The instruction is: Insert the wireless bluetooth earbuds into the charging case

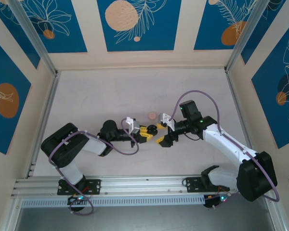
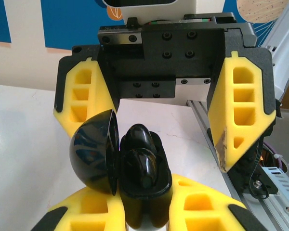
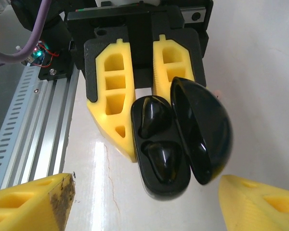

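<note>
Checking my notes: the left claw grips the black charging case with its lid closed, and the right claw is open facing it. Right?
The lid is open, not closed; the right wrist view shows it. The left claw does grip the black charging case, and the right claw is open facing it.

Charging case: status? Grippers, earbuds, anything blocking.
Left gripper shut on black charging case, lid open. Right gripper open, empty, facing it. Two black earbuds sit in its wells. Nothing blocking.

Pale table bears a pink round case
</note>
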Available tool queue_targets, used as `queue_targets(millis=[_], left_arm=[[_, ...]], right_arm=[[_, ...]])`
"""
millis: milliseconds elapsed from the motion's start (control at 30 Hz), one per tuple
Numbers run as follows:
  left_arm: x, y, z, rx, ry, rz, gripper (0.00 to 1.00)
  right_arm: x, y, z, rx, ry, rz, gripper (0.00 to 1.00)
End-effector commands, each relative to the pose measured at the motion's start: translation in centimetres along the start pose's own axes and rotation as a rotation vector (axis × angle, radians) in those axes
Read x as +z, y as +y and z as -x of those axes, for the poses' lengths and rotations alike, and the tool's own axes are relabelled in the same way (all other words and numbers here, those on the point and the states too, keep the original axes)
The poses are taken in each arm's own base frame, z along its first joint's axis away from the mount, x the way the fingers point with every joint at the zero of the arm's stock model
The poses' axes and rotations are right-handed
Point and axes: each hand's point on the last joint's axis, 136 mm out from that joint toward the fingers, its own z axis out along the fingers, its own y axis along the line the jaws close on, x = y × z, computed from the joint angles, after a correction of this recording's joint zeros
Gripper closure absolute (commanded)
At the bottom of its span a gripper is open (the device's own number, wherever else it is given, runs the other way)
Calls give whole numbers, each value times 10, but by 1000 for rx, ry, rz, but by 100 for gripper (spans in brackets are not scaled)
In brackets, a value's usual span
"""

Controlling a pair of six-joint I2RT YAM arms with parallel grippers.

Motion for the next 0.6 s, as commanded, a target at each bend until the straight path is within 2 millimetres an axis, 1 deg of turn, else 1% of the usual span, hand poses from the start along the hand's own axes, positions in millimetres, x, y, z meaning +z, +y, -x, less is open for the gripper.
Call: queue_targets(millis=[0,167,333,433,567], left_arm=[[2,-9,16,57,-40,-36,93],[2,-8,16,59,-40,-27,93],[2,-8,14,56,-38,-25,93],[2,-8,14,56,-38,-24,93],[2,-9,14,57,-38,-29,93]], right_arm=[[0,3,22,-64,-60,44,23],[-2,7,30,-94,-78,61,27],[-15,18,36,-145,-89,62,35],[-26,23,39,-165,-110,45,40],[-39,12,37,-148,-120,-29,42]])
